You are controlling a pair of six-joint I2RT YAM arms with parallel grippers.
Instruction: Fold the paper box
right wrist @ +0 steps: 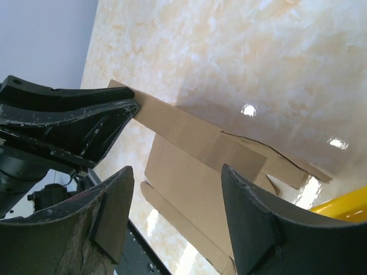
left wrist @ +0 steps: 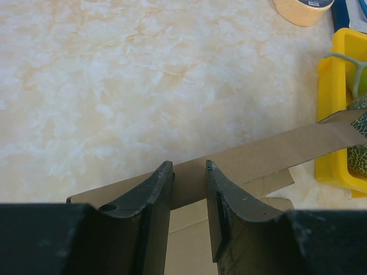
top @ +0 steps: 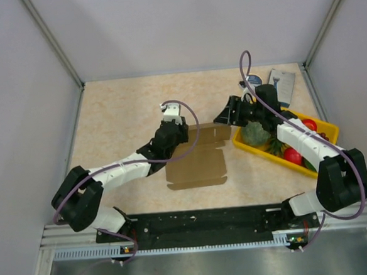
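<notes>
The paper box (top: 197,165) is a flat brown cardboard sheet lying mid-table. Its far flap (left wrist: 258,157) stands raised as a long strip. My left gripper (top: 179,135) is at the flap's left end. In the left wrist view its fingertips (left wrist: 189,166) stand a little apart in front of the strip, which crosses the gap between them unpinched. My right gripper (top: 223,115) hovers over the sheet's far right corner. Its jaws (right wrist: 176,169) are wide open with nothing between them, and the sheet (right wrist: 189,177) lies below.
A yellow tray (top: 326,129) at the right holds a green melon (top: 255,133) and red fruit (top: 292,156). It stands close to the sheet's right edge. A blue-and-white box (top: 282,84) and a tape roll (left wrist: 302,9) sit at the back right. Grey walls enclose the table.
</notes>
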